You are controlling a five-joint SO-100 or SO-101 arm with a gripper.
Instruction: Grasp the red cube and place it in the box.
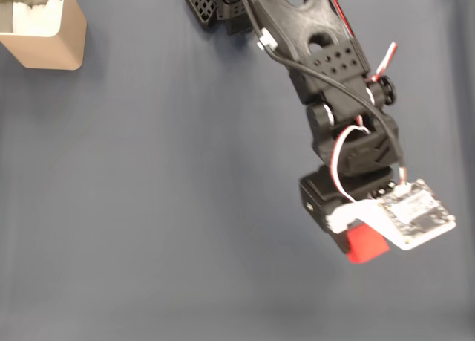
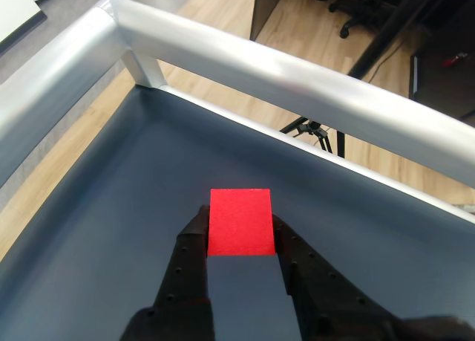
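The red cube (image 2: 240,222) sits between the two black fingers (image 2: 194,237) of my gripper (image 2: 239,221), which is shut on it from both sides. In the fixed view the red cube (image 1: 367,243) shows at the lower right, partly under the wrist's white circuit board, with the gripper (image 1: 361,246) around it. Whether the cube rests on the mat or hangs just above it, I cannot tell. The tan box (image 1: 46,30) with white padding inside stands in the far top-left corner, a long way from the gripper.
A dark grey mat (image 1: 163,207) covers the table. The black arm (image 1: 326,66) reaches in from its base (image 1: 215,7) at the top. A silver rail (image 2: 297,77) borders the table just beyond the cube, with wooden floor behind it.
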